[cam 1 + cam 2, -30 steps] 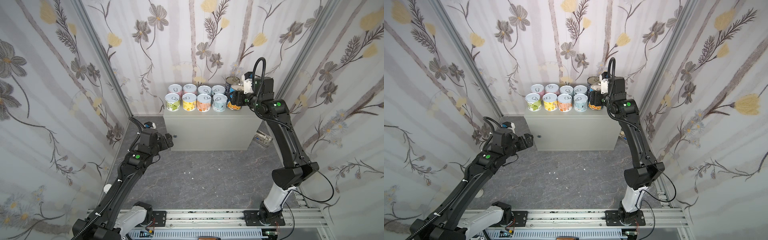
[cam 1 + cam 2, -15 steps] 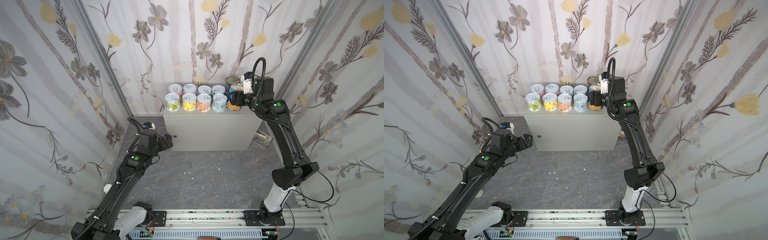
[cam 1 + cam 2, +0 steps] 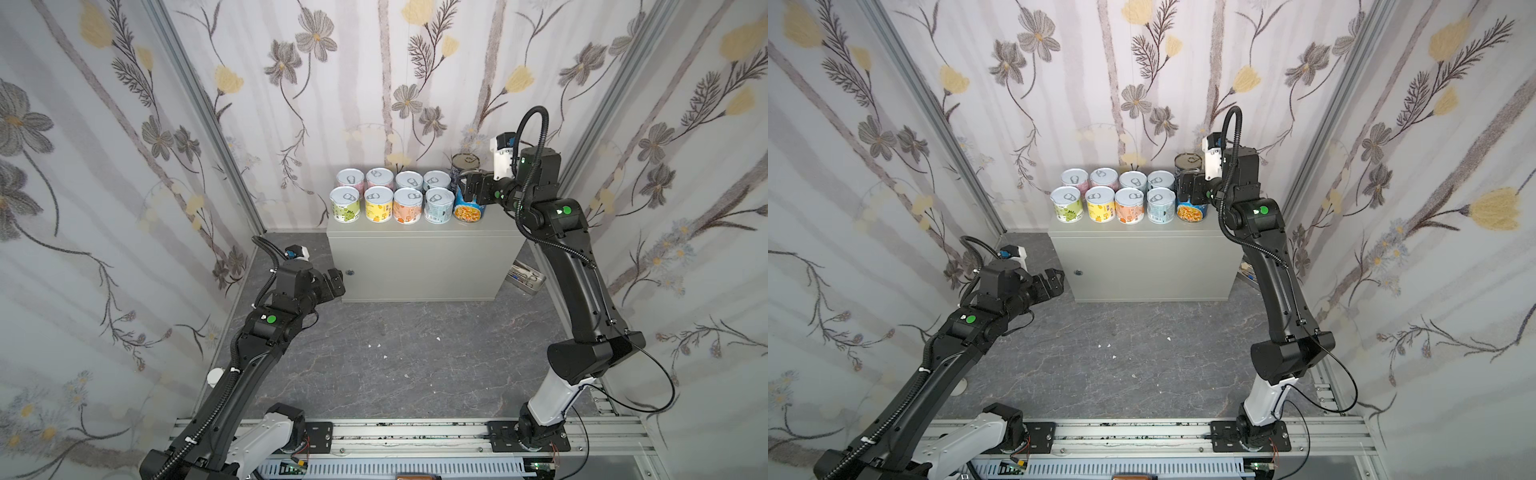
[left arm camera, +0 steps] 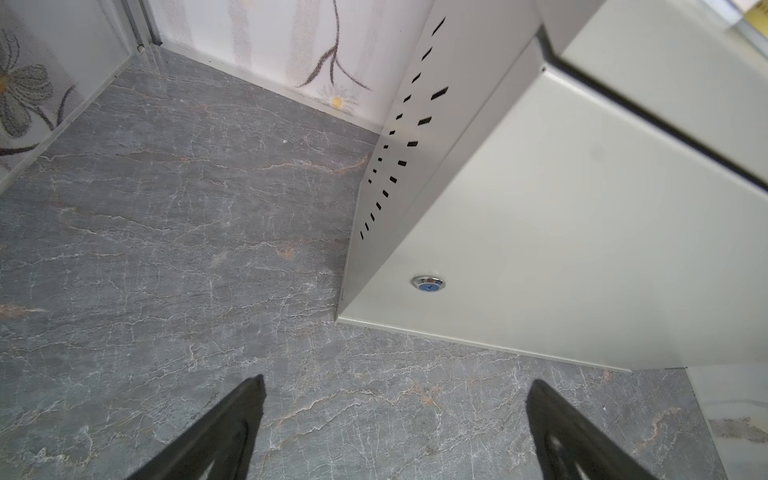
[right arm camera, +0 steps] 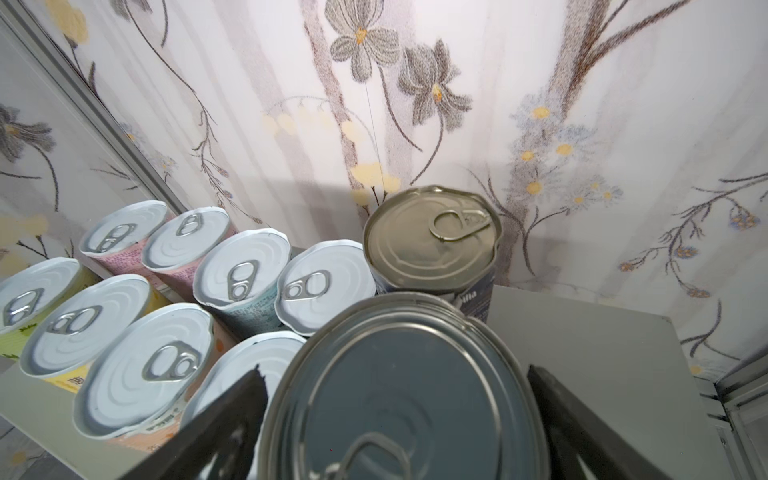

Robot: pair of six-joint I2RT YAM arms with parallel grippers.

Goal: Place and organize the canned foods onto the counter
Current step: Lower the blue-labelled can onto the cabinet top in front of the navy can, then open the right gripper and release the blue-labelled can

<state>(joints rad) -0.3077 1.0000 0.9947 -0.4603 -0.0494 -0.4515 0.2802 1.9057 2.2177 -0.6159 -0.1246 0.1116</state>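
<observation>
Right wrist view looks down on a tall blue Progresso can (image 5: 407,395) with a silver lid. It stands upright on the flat top of the counter (image 5: 582,353), a large pale grey-green metal box. The right gripper (image 5: 397,374) has its black fingers (image 5: 232,419) spread wide, one on each side of this can's rim. It is slack rather than clamped, though whether a finger brushes the can's wall cannot be told.

In both top views the counter (image 3: 419,266) sits at 12 o'clock on the dark grey marbled floor (image 3: 395,332), against the flowered back wall (image 3: 374,104). Eight short cans (image 3: 378,205) with silver pull-tab lids and pastel labels stand on it in two rows of four, packed side by side. The front row runs green, yellow, orange, pale blue from 9 o'clock towards 3 o'clock. The Progresso can (image 3: 468,212) stands just beside the pale blue one at its 3 o'clock. A tall dark navy can (image 3: 464,162) stands directly at its 12 o'clock, ending the back row.

The left gripper (image 4: 397,379) hovers low over the floor near the counter's 8 o'clock corner, close to the small round lock (image 4: 428,284). Its jaws are parted wide and hold nothing. A shiny metal tray (image 3: 527,277) of utensils lies on the floor at the counter's 3 o'clock side.
</observation>
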